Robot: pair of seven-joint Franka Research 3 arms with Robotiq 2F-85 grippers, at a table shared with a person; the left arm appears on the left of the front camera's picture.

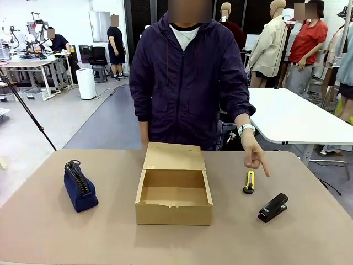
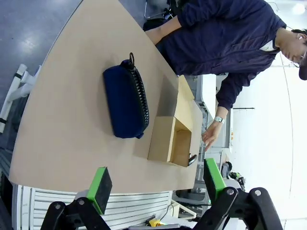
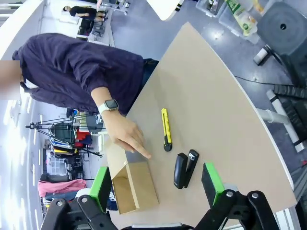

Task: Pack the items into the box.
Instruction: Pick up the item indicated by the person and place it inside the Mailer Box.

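**Nothing in the box yet, and both grippers are wide open**

On the left, the left gripper (image 2: pixel 157 184) hangs over the desk (image 1: pixel 49 232) with its green pads far apart. It holds nothing.

Ahead of it lies the blue pouch (image 1: pixel 80 187), well to the left of the box, with its zip facing up. It looks soft and light, so I think it will squash a bit when pinched. The best place to hold it looks like the middle, with one pad on each long side under the zip.

In the middle sits the brown box (image 1: pixel 174 193). Its lid is folded back toward the person and it is empty inside. Thin cardboard like that may slide if it gets bumped.

To the right of the box lies the small yellow-and-black knife (image 1: pixel 249 181), flat on the desk. The person's hand (image 1: pixel 255 154) points a finger down just by it. It looks hard, thin and smooth, so it may slip. Pinch it across its thin sides, near the middle.

A bit further right and nearer the robot is the black stapler (image 1: pixel 273 207). It looks hard and likely the heaviest. Hold its two flat sides.

The right gripper (image 3: pixel 156 184) hovers away from these two, open wide and holding nothing
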